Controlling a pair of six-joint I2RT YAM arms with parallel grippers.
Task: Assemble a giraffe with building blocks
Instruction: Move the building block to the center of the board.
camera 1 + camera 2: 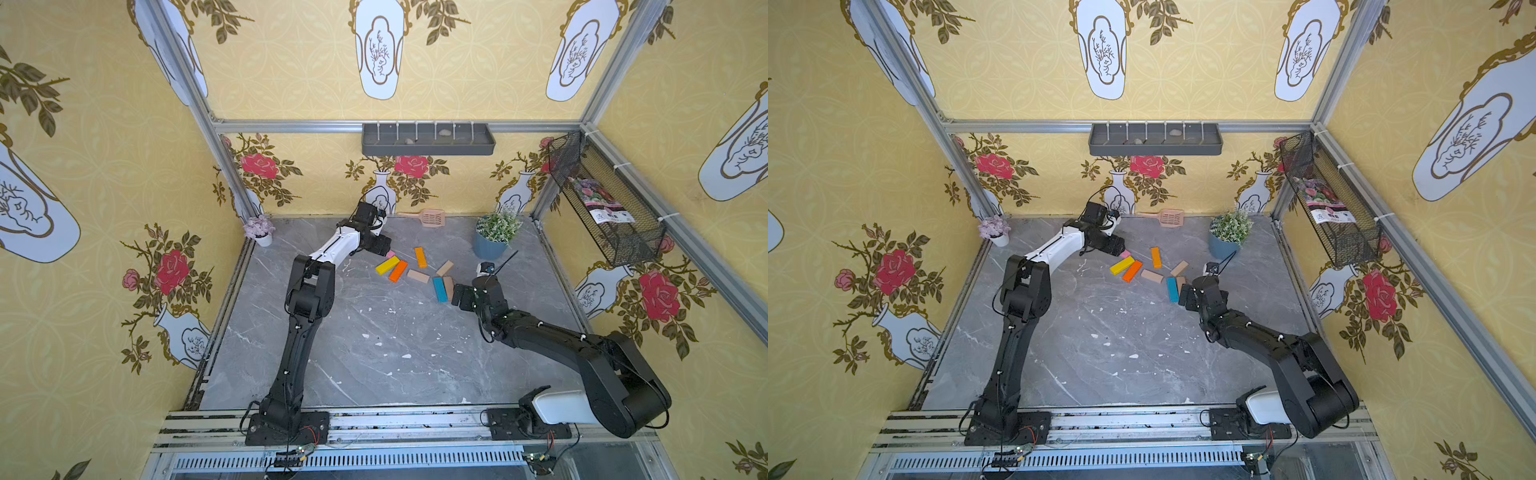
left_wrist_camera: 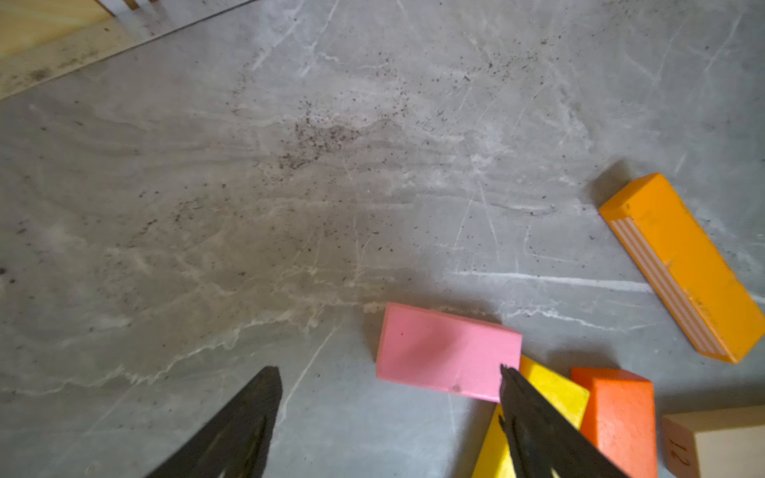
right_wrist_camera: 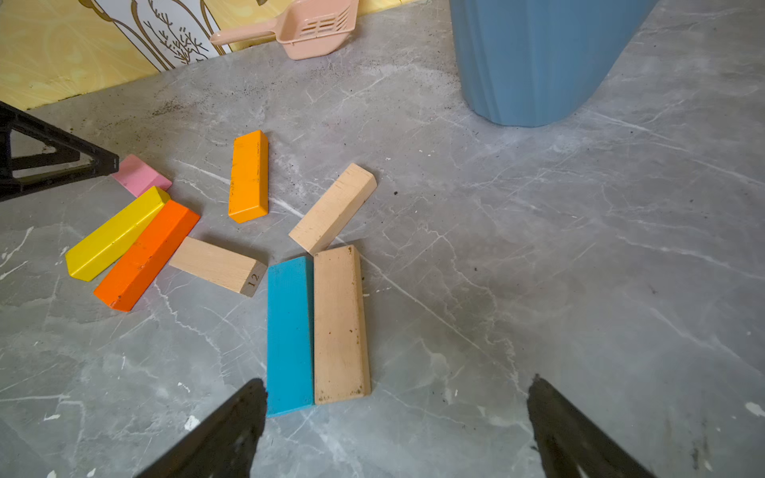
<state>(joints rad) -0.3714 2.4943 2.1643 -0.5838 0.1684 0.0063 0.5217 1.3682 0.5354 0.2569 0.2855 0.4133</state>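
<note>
The building blocks lie scattered flat on the grey marble table point(image 1: 374, 353), and no giraffe shape shows. The pink block point(image 2: 447, 351) touches the yellow one point(image 1: 387, 265), which lies beside a dark orange one point(image 1: 398, 271). A light orange block point(image 3: 248, 176) and a tan one point(image 3: 215, 265) lie nearby. Another tan block point(image 3: 333, 207) lies with one end at the blue block. The blue block point(image 3: 289, 335) lies side by side with a third tan one point(image 3: 339, 327). My left gripper point(image 2: 388, 368) is open, the pink block just beyond its fingertips. My right gripper point(image 3: 397, 378) is open and empty, just short of the blue and tan pair.
A peach scoop point(image 1: 428, 217) lies at the back wall. A blue pot with a plant point(image 1: 492, 239) stands back right, close to the blocks. A small white flowerpot point(image 1: 261, 230) is back left. A grey shelf point(image 1: 428, 139) and a mesh basket point(image 1: 602, 199) hang on the walls.
</note>
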